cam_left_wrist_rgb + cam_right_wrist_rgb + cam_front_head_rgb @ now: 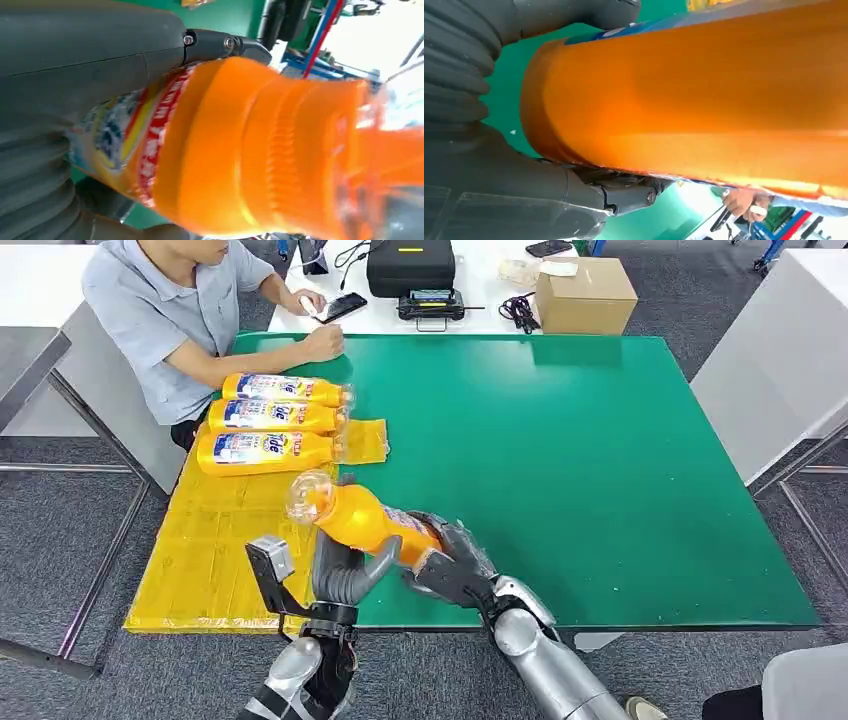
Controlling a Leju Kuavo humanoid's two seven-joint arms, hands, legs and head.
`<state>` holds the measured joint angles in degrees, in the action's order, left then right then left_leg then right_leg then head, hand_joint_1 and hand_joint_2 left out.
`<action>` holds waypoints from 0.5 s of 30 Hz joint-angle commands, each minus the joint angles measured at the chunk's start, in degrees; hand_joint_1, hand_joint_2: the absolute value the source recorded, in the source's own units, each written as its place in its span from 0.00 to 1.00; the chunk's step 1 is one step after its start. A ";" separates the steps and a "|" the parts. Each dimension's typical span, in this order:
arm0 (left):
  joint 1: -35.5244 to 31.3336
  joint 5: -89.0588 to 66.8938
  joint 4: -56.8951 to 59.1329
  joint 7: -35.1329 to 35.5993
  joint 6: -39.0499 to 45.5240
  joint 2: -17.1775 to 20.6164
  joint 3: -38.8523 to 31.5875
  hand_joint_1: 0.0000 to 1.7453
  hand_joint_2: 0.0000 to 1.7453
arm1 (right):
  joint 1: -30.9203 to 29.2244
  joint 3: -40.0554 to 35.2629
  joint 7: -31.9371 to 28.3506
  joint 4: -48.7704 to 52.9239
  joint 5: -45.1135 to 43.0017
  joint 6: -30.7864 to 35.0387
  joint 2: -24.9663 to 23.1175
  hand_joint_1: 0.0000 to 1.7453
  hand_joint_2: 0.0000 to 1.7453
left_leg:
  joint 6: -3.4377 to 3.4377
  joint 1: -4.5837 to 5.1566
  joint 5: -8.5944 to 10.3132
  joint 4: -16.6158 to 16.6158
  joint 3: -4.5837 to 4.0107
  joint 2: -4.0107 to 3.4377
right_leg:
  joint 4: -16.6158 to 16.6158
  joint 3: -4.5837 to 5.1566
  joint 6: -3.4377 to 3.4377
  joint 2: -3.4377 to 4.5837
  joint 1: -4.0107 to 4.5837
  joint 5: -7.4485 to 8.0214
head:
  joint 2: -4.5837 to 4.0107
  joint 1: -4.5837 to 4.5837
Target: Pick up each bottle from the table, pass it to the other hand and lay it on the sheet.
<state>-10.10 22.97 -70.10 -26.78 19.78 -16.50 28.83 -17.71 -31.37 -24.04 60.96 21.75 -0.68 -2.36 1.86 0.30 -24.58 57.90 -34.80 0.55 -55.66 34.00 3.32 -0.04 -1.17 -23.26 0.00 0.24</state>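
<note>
Orange bottle (362, 519): held above the near edge of the green table (600, 470), clear cap toward the yellow sheet (205, 540). Right hand (450, 562) grips its base end; left hand (345, 570) wraps its middle. Three bottles (270, 420) (side by side) lie on the sheet.

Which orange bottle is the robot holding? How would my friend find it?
Find the big green table, then its near edge beside the yellow sheet. The orange plastic bottle is off the table, gripped by the left hand and right hand; the three labelled orange bottles lie flat.
</note>
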 commanded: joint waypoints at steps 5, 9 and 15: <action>-0.24 0.55 -3.91 -1.66 -1.04 1.25 -0.19 1.00 1.00 | -2.66 -2.48 -0.80 -6.41 -1.18 0.15 -0.84 0.00 1.00 | -0.10 -0.04 -0.09 -0.01 0.21 -0.13 | 0.02 -0.18 -0.13 0.09 0.05 -0.06 | 0.00 0.00; 0.42 0.21 -4.57 -1.85 -2.04 1.68 0.85 1.00 1.00 | -2.32 -1.32 -0.65 -5.48 -2.16 0.83 -0.93 0.00 1.00 | -0.11 -0.06 -0.11 0.00 0.25 -0.11 | 0.03 -0.23 -0.15 0.08 0.07 -0.07 | 0.00 0.00; 0.09 -1.80 -3.47 -2.12 -0.94 2.11 1.55 1.00 1.00 | -1.91 -0.58 -0.58 -5.27 -2.42 1.42 -0.80 0.00 1.00 | -0.11 -0.05 -0.09 -0.02 0.24 -0.07 | 0.03 -0.22 -0.15 0.04 0.06 -0.07 | 0.00 0.00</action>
<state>-8.47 22.91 -74.47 -28.70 18.21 -16.48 28.48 -18.07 -32.00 -24.85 58.90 19.65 0.15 -3.10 1.86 0.30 -24.58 57.90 -34.79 0.57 -55.66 34.00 3.32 -0.05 -1.18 -23.26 0.00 0.24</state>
